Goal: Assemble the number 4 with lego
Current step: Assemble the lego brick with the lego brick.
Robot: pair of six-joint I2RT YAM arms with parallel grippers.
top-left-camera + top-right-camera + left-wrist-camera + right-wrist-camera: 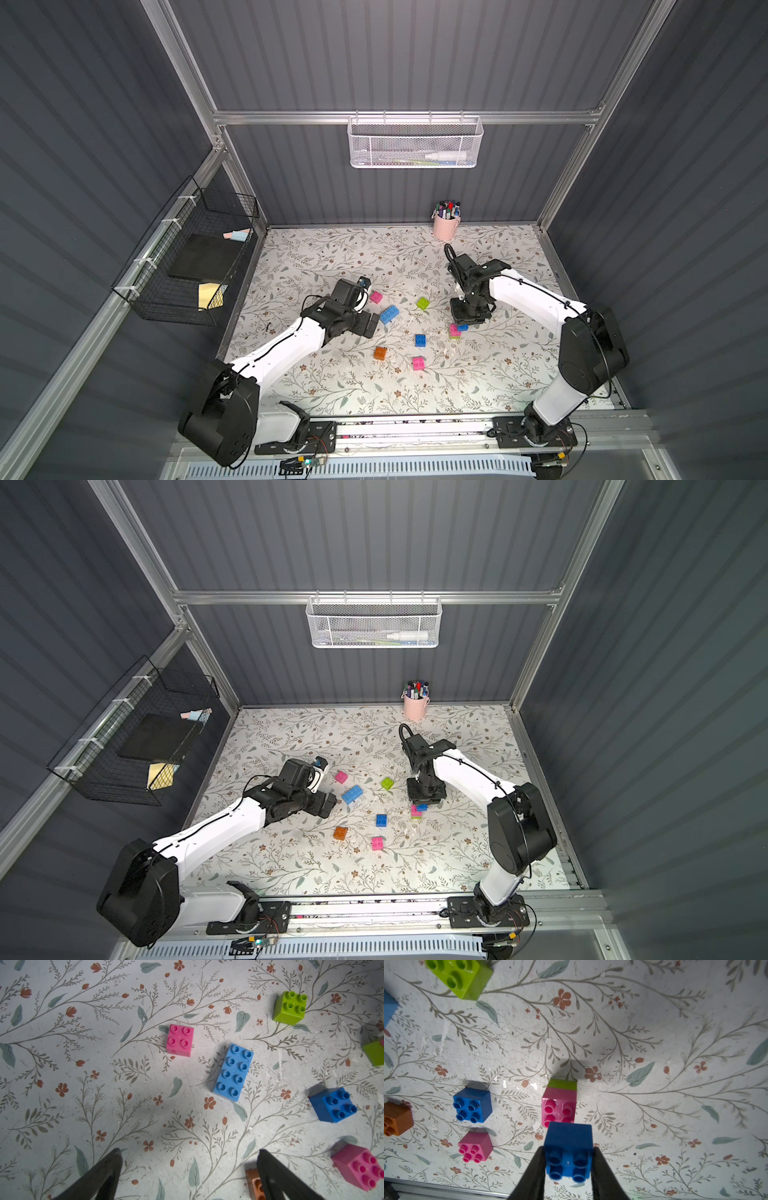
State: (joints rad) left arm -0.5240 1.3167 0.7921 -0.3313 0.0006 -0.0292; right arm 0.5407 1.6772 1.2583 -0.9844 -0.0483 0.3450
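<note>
Light comes from overhead: the floral mat point(332, 257) is bright in both top views, the grey walls point(83, 166) dim. In my right wrist view the blue brick point(568, 1136) in my right gripper point(569, 1152) is blurred, the mat beyond sharp, with glare on the lime green brick point(467, 978). In my left wrist view a broad soft shadow crosses the mat; the fingers point(104, 1176) of my left gripper point(189, 1153) are dark and out of focus.
</note>
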